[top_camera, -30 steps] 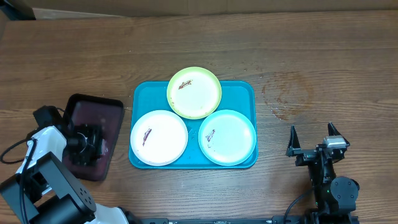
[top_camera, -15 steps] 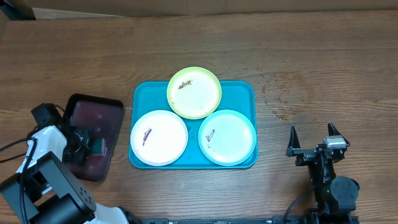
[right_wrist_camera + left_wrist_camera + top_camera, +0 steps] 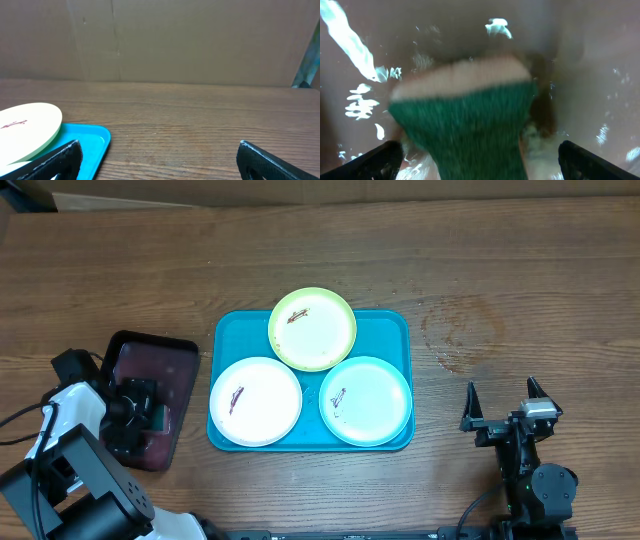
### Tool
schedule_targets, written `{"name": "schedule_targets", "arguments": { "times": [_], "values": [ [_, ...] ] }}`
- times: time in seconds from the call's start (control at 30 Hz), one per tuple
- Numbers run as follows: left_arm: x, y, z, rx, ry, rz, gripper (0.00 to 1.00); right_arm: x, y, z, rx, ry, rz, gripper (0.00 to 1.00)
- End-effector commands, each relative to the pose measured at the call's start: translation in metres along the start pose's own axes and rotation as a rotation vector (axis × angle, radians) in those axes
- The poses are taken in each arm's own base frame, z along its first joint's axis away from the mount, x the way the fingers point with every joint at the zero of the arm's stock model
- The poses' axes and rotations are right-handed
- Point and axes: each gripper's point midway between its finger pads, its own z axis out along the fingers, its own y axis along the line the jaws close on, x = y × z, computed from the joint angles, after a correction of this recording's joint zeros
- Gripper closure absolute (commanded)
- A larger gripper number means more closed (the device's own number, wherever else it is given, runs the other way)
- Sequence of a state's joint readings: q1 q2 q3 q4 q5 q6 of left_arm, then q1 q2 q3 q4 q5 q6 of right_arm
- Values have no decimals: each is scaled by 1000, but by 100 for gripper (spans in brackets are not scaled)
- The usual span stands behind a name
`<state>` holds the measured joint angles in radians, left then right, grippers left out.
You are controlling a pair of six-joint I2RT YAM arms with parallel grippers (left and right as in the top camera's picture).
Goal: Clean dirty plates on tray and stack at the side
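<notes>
Wood-grain brown surface (image 3: 500,260) carries everything.

Turquoise-blue rectangular plastic tray (image 3: 400,322), mid-surface, holds three plates:
- yellow-green round plastic plate (image 3: 312,329) at the far side, its edge overhanging the tray's far rim; short reddish-brown smear (image 3: 298,315) left of its centre.
- white round plastic plate (image 3: 255,401) at the near left, dark smear on its left half.
- mint-rimmed round plastic plate (image 3: 366,400) at the near right, small dark smear left of centre.
- The three sit close together; cannot tell whether their rims touch.

Smaller black plastic tray (image 3: 165,355) with a dark maroon inside lies just left of the turquoise one. Its inside looks wet and glossy in the left wrist view, with bright glints. It holds a green scrub sponge (image 3: 465,120) with a paler layer along its far edge.

Left pincer (image 3: 140,412) is down inside the black tray, spread wide, the sponge between the fingertips (image 3: 385,155). Contact with the sponge not visible. That view is blurred, so the sponge's outline is soft. From overhead the arm covers most of the sponge and the tray's near left part.

Right pincer (image 3: 505,395) sits near the right front edge of the surface, well apart from the turquoise tray, spread wide, nothing between the fingers. Its wrist view shows only the tray's corner (image 3: 95,137) and part of the yellow-green plate (image 3: 30,122), cut off at the left edge.
</notes>
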<state>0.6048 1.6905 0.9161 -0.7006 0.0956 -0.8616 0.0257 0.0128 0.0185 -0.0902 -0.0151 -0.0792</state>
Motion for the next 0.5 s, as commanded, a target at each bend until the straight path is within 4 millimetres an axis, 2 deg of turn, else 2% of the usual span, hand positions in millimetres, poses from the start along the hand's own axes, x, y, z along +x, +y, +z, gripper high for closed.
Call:
{"name": "schedule_targets", "arguments": {
  "times": [0.0, 0.07, 0.1, 0.17, 0.3, 0.37, 0.43, 0.47],
  "values": [
    [35, -12, 4, 96, 190, -10, 0, 2, -2, 0, 8, -4, -4, 0],
    [35, -13, 4, 100, 192, -11, 0, 2, -2, 0, 8, -4, -4, 0],
    [34, -14, 4, 101, 186, -9, 9, 2, -2, 0, 8, -3, -4, 0],
    [33, -14, 4, 104, 181, -8, 28, 2, -2, 0, 8, -4, -4, 0],
    [32, -15, 4, 107, 178, -8, 79, 2, -2, 0, 8, -4, -4, 0],
    [31, -16, 4, 109, 176, -7, 96, 2, -2, 0, 8, -4, -4, 0],
    [28, -16, 5, 109, 161, -5, 96, 2, -2, 0, 8, -4, -4, 0],
    [26, -16, 5, 108, 149, -3, 85, 2, -2, 0, 8, -4, -4, 0]
  ]
}}
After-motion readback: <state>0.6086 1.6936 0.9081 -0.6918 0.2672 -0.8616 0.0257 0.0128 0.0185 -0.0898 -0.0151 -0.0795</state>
